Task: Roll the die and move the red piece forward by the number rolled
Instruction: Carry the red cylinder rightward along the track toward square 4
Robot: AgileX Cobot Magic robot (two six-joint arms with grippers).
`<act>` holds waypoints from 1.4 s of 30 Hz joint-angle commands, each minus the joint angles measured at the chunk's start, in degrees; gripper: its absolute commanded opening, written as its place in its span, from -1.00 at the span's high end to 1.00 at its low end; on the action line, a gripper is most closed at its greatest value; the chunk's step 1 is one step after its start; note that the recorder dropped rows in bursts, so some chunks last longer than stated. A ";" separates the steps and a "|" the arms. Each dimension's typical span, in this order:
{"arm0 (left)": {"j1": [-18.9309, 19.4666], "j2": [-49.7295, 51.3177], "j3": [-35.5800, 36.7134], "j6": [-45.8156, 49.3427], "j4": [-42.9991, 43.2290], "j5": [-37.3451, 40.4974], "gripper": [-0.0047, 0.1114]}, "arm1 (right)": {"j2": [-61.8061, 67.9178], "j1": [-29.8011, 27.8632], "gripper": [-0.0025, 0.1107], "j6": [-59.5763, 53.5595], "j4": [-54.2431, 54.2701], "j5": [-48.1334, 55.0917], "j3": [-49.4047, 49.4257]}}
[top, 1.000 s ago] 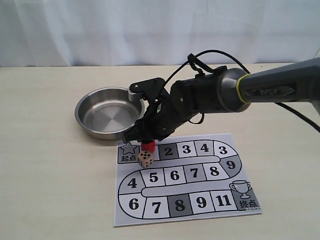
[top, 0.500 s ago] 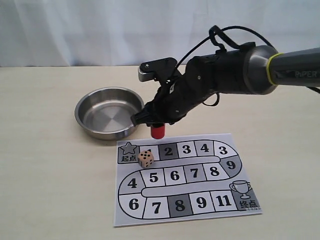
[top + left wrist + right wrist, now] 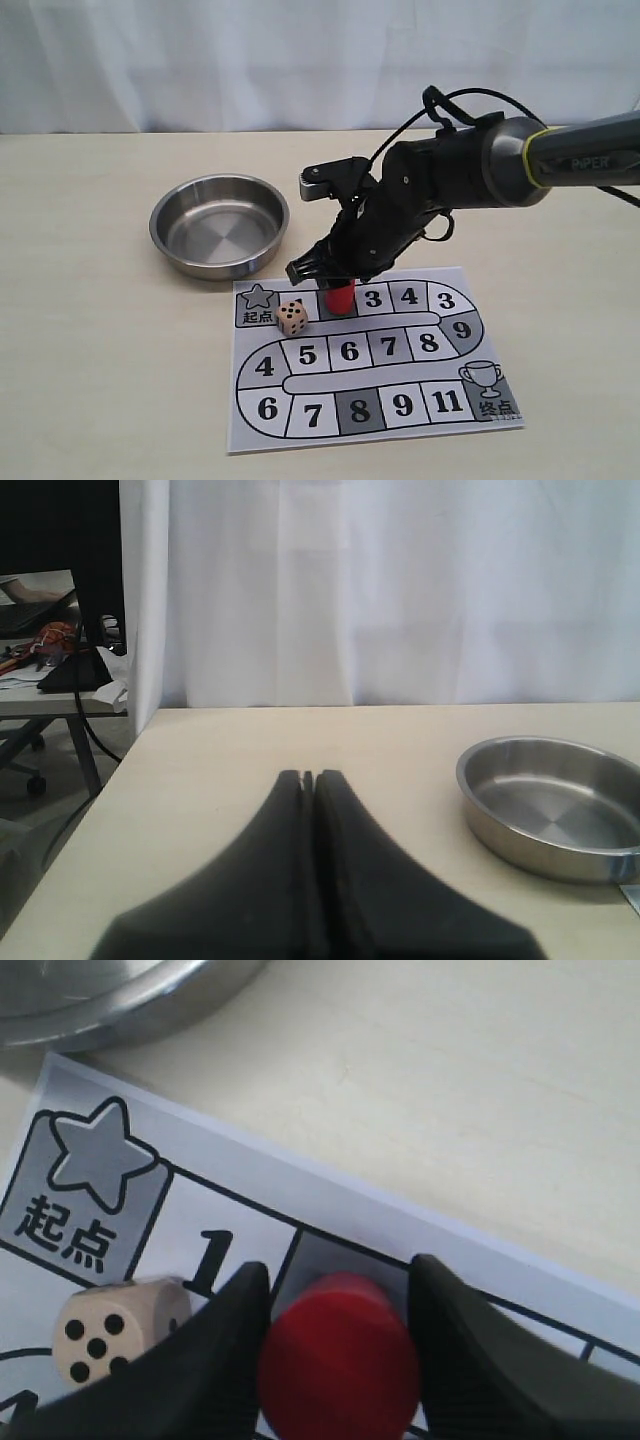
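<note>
The red piece (image 3: 341, 296) is a small red cylinder, upright between the fingers of my right gripper (image 3: 336, 284), which is shut on it. It is over the grey square numbered 2 on the paper board (image 3: 350, 440); whether it touches the paper I cannot tell. In the right wrist view the red piece (image 3: 340, 1365) fills the gap of the right gripper (image 3: 340, 1268). The tan die (image 3: 293, 318) rests on square 1, just left of the piece, and the die (image 3: 115, 1335) shows five pips. My left gripper (image 3: 308, 777) is shut with nothing in it, above bare table.
A steel bowl (image 3: 220, 225) stands behind the board's left corner, close to the right arm. The bowl (image 3: 550, 805) also shows in the left wrist view. The board's star start square (image 3: 90, 1175) lies beside the die. A white curtain backs the table.
My right gripper lifted the red piece off the board near square 1, then brought it right and down over square 2. The die stayed put.
</note>
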 commanded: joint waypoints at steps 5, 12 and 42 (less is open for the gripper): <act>-0.01 -0.06 -0.30 -0.02 0.03 -0.68 0.92 | -4.23 -0.68 0.88 -0.03 -2.81 -1.34 0.44; -0.01 -0.06 -0.30 -0.02 0.03 -0.68 0.92 | -6.65 -4.10 0.88 -0.03 -4.71 2.58 0.44; -0.01 -0.06 -0.30 -0.02 0.03 -0.85 0.92 | -6.45 -5.67 0.88 -2.20 5.36 -13.25 14.35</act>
